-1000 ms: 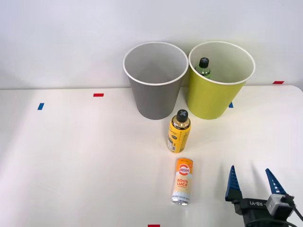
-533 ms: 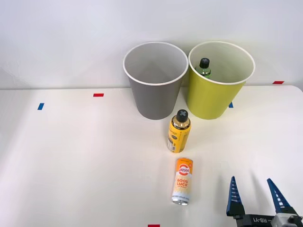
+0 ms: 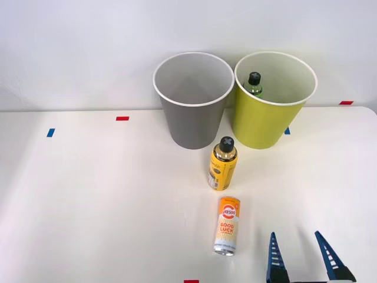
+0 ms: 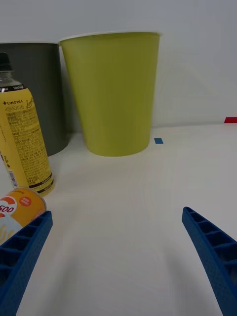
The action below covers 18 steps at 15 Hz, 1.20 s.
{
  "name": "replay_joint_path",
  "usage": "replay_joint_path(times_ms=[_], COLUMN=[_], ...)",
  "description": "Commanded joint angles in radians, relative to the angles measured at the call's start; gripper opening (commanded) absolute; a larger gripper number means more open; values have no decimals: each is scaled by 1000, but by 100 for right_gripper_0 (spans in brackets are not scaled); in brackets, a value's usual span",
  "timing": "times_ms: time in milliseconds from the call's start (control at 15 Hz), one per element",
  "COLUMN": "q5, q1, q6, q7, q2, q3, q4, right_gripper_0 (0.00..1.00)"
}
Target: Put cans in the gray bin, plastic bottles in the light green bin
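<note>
With the right hand (image 3: pixel 302 256) spread wide and empty just beside the slim orange-to-white "GOOD LUCK" can (image 3: pixel 227 226) lying on the white counter (image 3: pixel 88 194), an off-centre approach risks rolling the can or toppling the upright yellow black-capped bottle (image 3: pixel 222 164) near it.

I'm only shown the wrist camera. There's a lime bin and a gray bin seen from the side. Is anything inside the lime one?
Observer: Yes. The front view shows a small green bottle with a black cap inside the lime bin.
Operator: And that orange thing at the corner of my picture?
Observer: It's a can lying on its side, one metal end facing the robot, nearer to the robot than the upright yellow bottle.
Operator: Are the jaws around it?
Observer: No. They stand open to the can's right, clear of it.
</note>
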Motion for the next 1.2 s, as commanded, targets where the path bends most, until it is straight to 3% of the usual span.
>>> replay_joint_path(times_ms=[67,1200], q5=[-9,-11], q1=[4,18], q6=[0,2], q7=[10,12], q2=[3,4], q3=[-12,-13], q4=[1,-1], right_gripper_0=[90,91])
